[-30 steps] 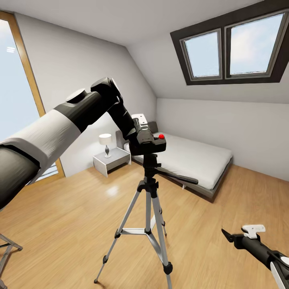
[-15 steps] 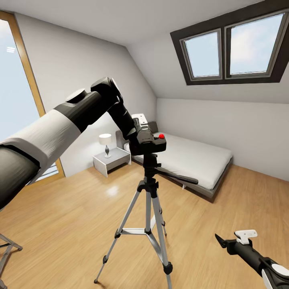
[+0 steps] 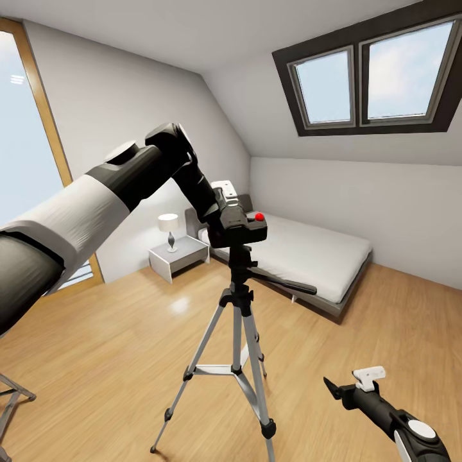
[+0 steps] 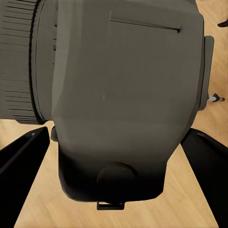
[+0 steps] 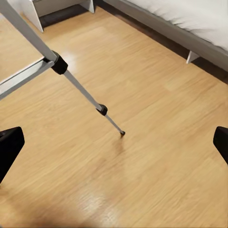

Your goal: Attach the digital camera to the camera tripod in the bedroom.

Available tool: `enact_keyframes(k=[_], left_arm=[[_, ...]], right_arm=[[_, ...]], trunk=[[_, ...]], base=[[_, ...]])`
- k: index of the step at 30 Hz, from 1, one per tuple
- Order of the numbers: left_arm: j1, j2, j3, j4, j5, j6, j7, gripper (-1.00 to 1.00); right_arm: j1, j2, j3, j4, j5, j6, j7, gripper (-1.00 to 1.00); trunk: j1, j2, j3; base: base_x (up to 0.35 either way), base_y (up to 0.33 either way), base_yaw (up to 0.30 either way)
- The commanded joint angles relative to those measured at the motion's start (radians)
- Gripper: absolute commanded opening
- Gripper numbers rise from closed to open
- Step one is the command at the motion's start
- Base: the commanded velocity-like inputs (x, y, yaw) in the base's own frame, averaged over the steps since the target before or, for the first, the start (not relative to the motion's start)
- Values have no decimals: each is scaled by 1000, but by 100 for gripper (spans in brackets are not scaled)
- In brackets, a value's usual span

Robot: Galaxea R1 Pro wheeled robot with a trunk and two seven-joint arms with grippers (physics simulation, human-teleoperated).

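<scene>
Head view: left arm reaches forward across the frame, left gripper (image 3: 224, 212) at the digital camera (image 3: 239, 229), which sits on top of the camera tripod (image 3: 239, 333) pan head, red button (image 3: 259, 217) up. Can't confirm from here whether the camera is actually seated on the mount or just resting against it. Tripod stands on the wood floor (image 3: 102, 359) mid-room, 3 silver legs spread, black handle (image 3: 285, 283) sticking out toward the bed (image 3: 308, 253). Nightstand (image 3: 178, 255) with lamp (image 3: 169, 228) sits beside the bed head, against the white wall; 2 skylights (image 3: 372, 74) in the sloped ceiling. Left wrist view: camera body (image 4: 123, 95) fills most of the frame, ribbed lens barrel (image 4: 19, 61) on one side, 2 black fingers (image 4: 21, 171) flanking the body on either side, so the left tool is pinching the camera. Right gripper (image 3: 350, 384) is low at the head view's lower right, well apart from the tripod, holding nothing. Right wrist view: both fingertips (image 5: 9, 145) sit at opposite frame edges, spread wide, bare floor between them; 1 tripod leg (image 5: 71, 78) with black joint and foot lands on the floor ahead, bed frame (image 5: 190, 45) beyond it.
</scene>
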Motion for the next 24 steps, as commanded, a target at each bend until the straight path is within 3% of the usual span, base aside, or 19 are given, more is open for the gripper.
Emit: enact_keyframes(k=[1, 24], left_arm=[[-1, 0, 1, 0, -10, 12, -9, -100], [-1, -1, 2, -3, -9, 16, -9, -100]], right_arm=[[0, 1, 0, -2, 6, 5, 6, 100], [0, 3, 30, -6, 3, 5, 2, 100]], trunk=[[0, -1, -1], [0, -1, -1]], base=[[0, 0, 0], [0, 0, 0]])
